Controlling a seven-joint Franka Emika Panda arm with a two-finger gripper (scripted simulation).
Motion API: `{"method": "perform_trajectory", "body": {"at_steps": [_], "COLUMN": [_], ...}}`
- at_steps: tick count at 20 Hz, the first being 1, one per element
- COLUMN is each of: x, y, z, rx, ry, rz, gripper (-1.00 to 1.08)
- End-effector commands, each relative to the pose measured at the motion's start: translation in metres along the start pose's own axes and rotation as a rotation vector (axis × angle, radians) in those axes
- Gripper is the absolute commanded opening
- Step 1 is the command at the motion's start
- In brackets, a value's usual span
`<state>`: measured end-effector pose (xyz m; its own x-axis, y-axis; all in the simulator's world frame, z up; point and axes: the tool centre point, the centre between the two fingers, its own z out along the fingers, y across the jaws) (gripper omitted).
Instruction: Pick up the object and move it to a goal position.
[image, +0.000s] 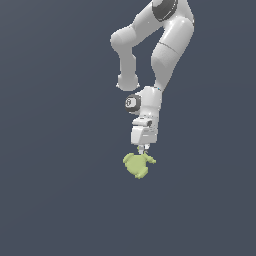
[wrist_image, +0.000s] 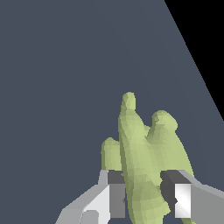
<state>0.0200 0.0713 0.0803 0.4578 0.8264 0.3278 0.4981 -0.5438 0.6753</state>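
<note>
Grasp step appears complete: the hand (wrist_image: 142, 199) grips the object (image: 138, 165) between both fingers (wrist_image: 114, 199), so you next carry it steadily to the goal.

Simulated void – flat grey-blue floor (image: 55, 200)
</note>
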Motion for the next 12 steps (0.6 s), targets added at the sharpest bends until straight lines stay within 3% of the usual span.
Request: {"method": "perform_trajectory", "body": {"at_steps": [1,12], "x": [0.001,0.009], "y": [0.015,0.106], "z": [-0.009,-0.063], "rx": [0.000,0.005], "ry": [0.000,-0.005], "rz": [0.001,0.002], "gripper": [-1.00,-1.00]}}
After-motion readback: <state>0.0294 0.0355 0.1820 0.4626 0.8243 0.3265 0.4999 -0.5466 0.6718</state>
